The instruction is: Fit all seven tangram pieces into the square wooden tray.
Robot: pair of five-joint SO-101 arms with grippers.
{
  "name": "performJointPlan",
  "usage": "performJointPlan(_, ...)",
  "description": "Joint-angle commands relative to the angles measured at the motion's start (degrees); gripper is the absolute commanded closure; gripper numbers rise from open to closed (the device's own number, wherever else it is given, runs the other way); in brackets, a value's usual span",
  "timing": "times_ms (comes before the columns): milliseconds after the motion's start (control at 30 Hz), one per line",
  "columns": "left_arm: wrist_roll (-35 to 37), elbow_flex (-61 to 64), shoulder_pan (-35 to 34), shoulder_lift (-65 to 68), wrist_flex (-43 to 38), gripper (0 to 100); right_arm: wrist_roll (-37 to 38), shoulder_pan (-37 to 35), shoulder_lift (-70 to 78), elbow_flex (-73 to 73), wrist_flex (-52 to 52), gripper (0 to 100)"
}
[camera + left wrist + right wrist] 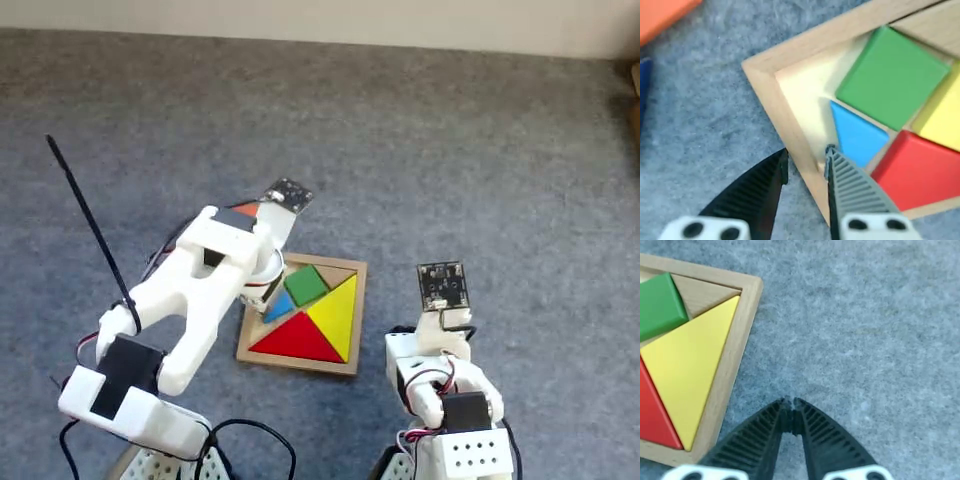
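The square wooden tray (300, 363) lies on grey carpet (450, 150) between the 2 arms, turned slightly askew. 5 pieces sit inside it. The red large triangle (297, 338) fills the side of the tray nearest the arm bases. The yellow large triangle (335, 315) fills the side of the tray toward the right arm (440, 370), and the 2 triangles meet along a long edge. The green square (305, 285) sits near the tray's middle, touching the yellow triangle. The small blue triangle (857, 135) lies against the green square and the red triangle, on the tray's side toward the left arm (190, 300). Bare tray floor shows in the corner beside the blue triangle and a plain wooden triangle fills the far corner past the green square.

The left gripper (806, 162) stands over the tray's wall, its jaws a narrow gap apart with the wall between them. Its grey finger (840, 180) is inside the tray, just beside the blue triangle. Its black finger (765, 190) is outside the tray over the carpet.

The right gripper (790, 412) hangs over the carpet just outside the tray's wall on the yellow triangle's side, its tips pressed together with nothing between them.

Outside the tray, beyond its left-arm corner, an orange piece (662, 15) and a dark blue piece (644, 82) lie on the carpet, apart from the tray.
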Motion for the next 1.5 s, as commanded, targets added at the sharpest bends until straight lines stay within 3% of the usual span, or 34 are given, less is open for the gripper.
performJointPlan(0,0.35,-0.22,3.21,-2.51,-1.14,87,-0.26,-0.40,-0.57,8.48,0.31,98.0)
performJointPlan(467,7.38,-4.26,7.25,-2.59,-0.97,87,-0.26,-0.40,-0.57,8.48,0.31,98.0)
performJointPlan(667,10.90,-8.48,9.10,-2.68,5.71,87,-0.26,-0.40,-0.57,8.48,0.31,98.0)
performJointPlan(1067,13.01,-12.26,8.57,-2.07,7.82,87,-0.26,-0.40,-0.57,8.48,0.31,98.0)
performJointPlan(1200,13.27,-12.18,8.57,-2.68,8.88,82,-0.26,-0.40,-0.57,8.48,0.31,98.0)
performJointPlan(1467,12.84,-13.32,3.21,-1.71,10.20,80,-0.26,-0.40,-0.57,8.48,0.31,98.0)
